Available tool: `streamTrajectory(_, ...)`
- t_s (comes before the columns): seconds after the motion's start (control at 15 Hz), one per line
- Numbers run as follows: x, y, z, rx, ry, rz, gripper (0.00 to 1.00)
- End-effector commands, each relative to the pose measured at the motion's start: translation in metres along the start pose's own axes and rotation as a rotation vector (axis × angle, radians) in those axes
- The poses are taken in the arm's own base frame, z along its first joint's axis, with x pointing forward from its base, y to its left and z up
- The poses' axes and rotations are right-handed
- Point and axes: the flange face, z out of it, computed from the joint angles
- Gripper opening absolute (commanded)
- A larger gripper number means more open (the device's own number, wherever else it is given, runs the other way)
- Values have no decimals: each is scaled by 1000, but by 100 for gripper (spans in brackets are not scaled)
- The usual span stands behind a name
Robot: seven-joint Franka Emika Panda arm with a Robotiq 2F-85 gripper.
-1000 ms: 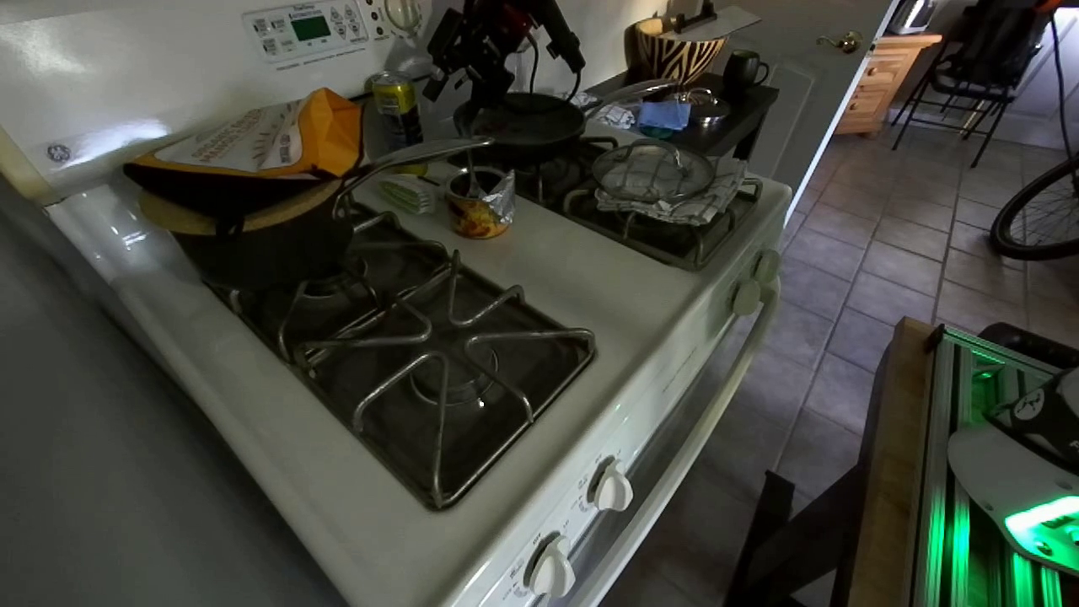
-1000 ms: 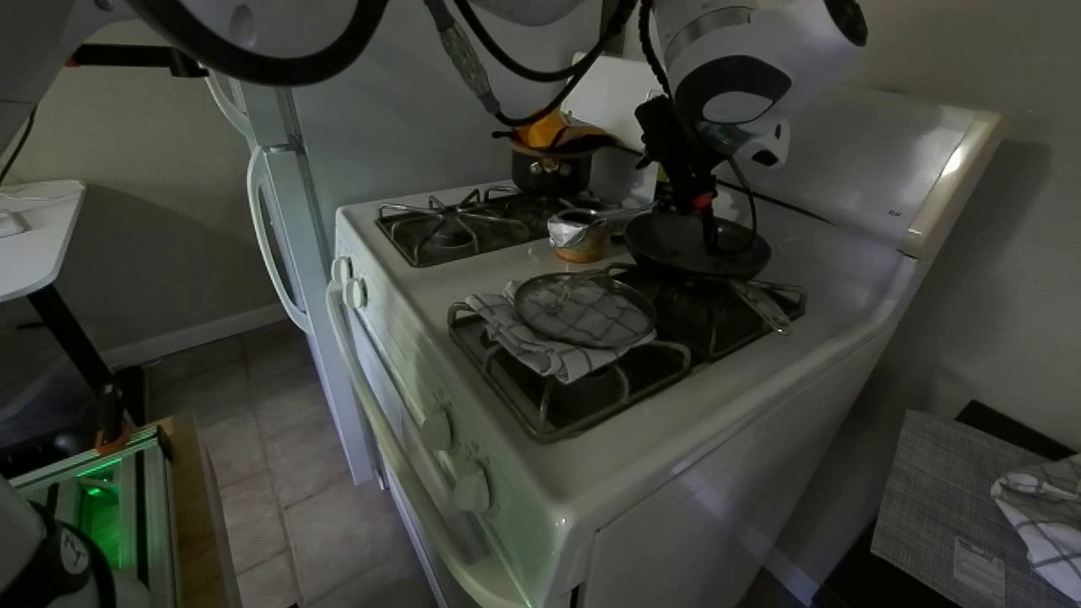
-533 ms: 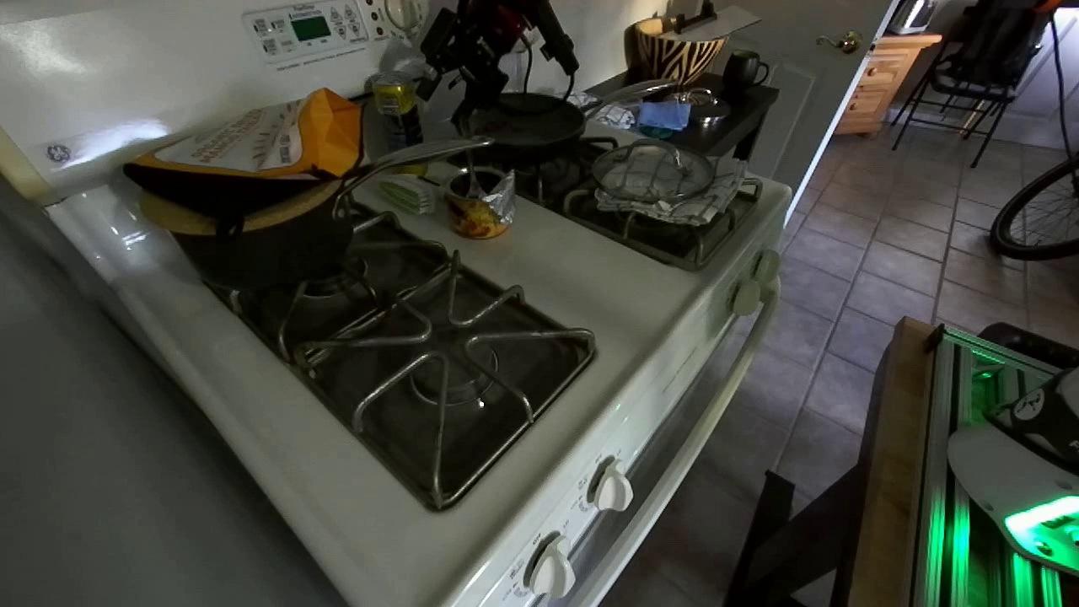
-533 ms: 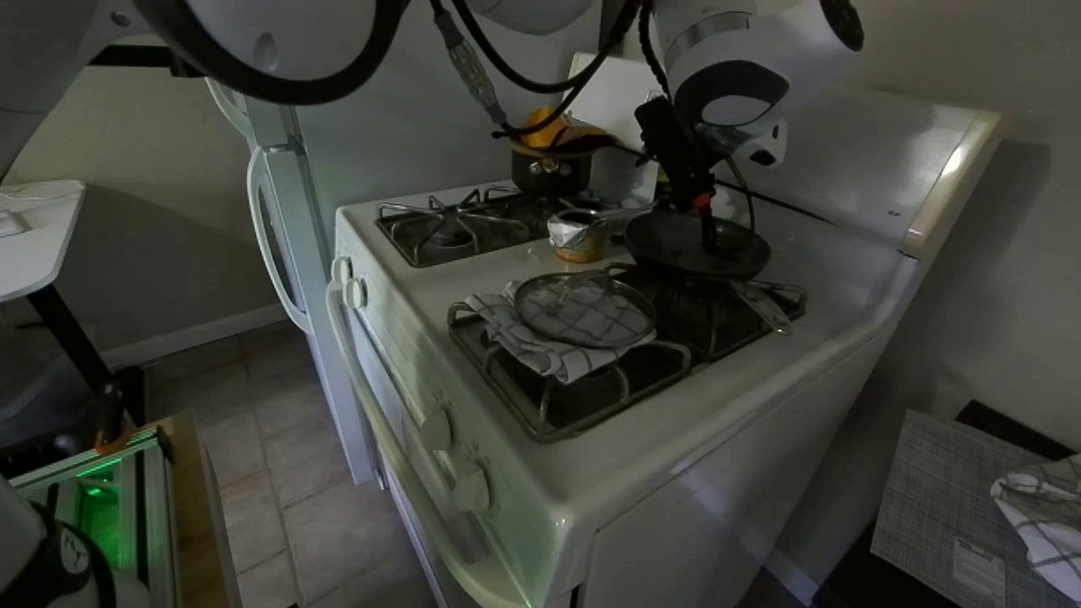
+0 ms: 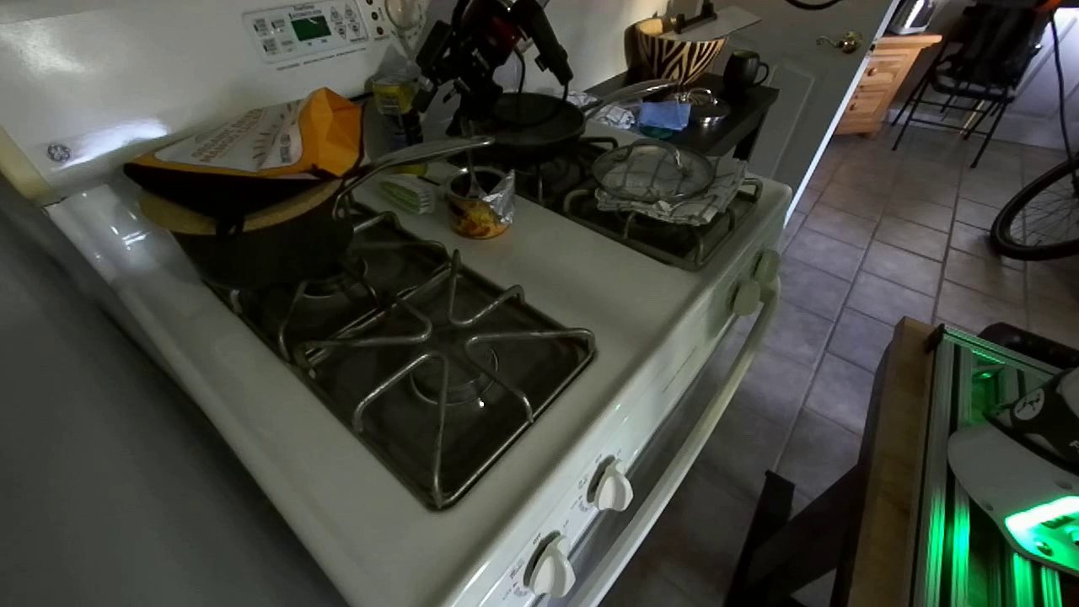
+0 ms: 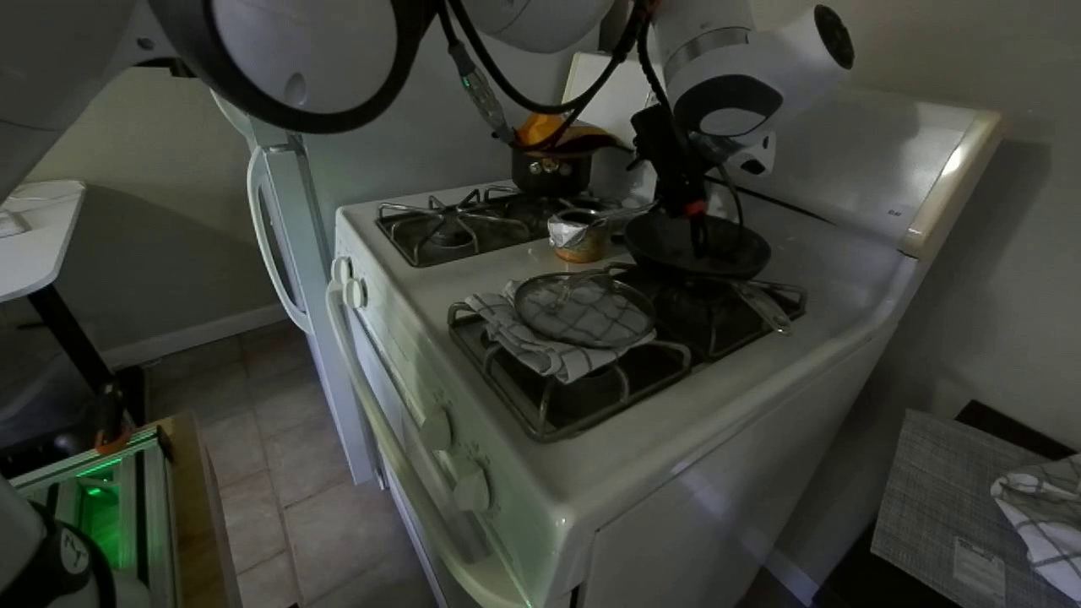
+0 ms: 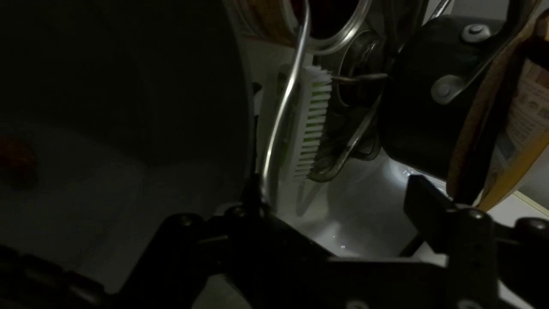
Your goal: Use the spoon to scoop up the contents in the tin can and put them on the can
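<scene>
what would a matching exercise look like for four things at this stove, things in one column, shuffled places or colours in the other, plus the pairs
Things
1. spoon
2. brush
3. bag
4. glass lid

Places and colours
A. white and green, bristles showing
B. lying on a checked cloth
C. silvery, one end inside the tin can
D. orange and white, over a pot

Right pairs
1-C
2-A
3-D
4-B
</scene>
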Motion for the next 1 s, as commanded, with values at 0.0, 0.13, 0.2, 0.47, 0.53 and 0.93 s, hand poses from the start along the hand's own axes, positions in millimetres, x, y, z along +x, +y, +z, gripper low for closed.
streamTrajectory(0.0, 0, 7, 0, -4, -53, 16, 78)
streamTrajectory(0.13, -2, 9, -2, -12, -66, 25, 75)
streamTrajectory(0.2, -2, 11, -4, -19, -67, 31, 73)
streamTrajectory(0.47, 0, 14, -8, -25, -39, 41, 76)
streamTrajectory(0.53, 1, 14, -7, -30, -32, 44, 77)
streamTrajectory(0.93, 3, 10, -6, -37, -31, 43, 49)
